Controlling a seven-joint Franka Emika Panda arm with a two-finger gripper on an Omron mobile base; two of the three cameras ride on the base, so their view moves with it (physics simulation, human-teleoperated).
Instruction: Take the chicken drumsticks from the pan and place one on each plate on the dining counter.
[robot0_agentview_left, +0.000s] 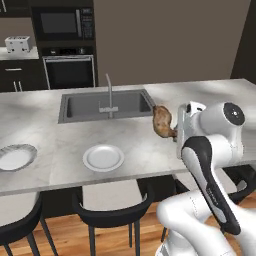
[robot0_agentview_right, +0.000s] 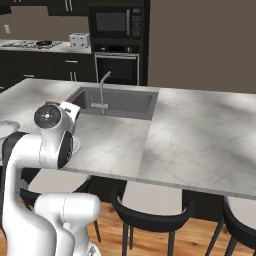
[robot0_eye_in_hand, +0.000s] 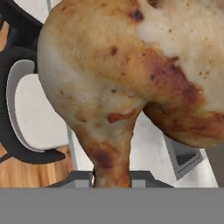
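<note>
You've got a chicken drumstick (robot0_eye_in_hand: 131, 78) right up in your face here, golden-brown and glossy with darker charred spots, plump end up top and the bone end tapering down to the bottom edge. Behind it on the left there's a black chair (robot0_eye_in_hand: 17, 87) with a pale seat over wood floor (robot0_eye_in_hand: 26, 173).

White glossy arm (robot0_agentview_left: 215, 150), rounded links, black joint bands, round grey cap on elbow housing.

I see the sink (robot0_agentview_left: 105, 106) set in the counter (robot0_agentview_left: 60, 160), faucet (robot0_agentview_left: 109, 95) at its front edge. Two plates (robot0_agentview_left: 103, 158) (robot0_agentview_left: 15, 157) lie before it, left of the arm. A drumstick (robot0_agentview_left: 162, 121) hangs above the counter, right of the sink. Stools (robot0_agentview_left: 112, 210) stand below.
</note>
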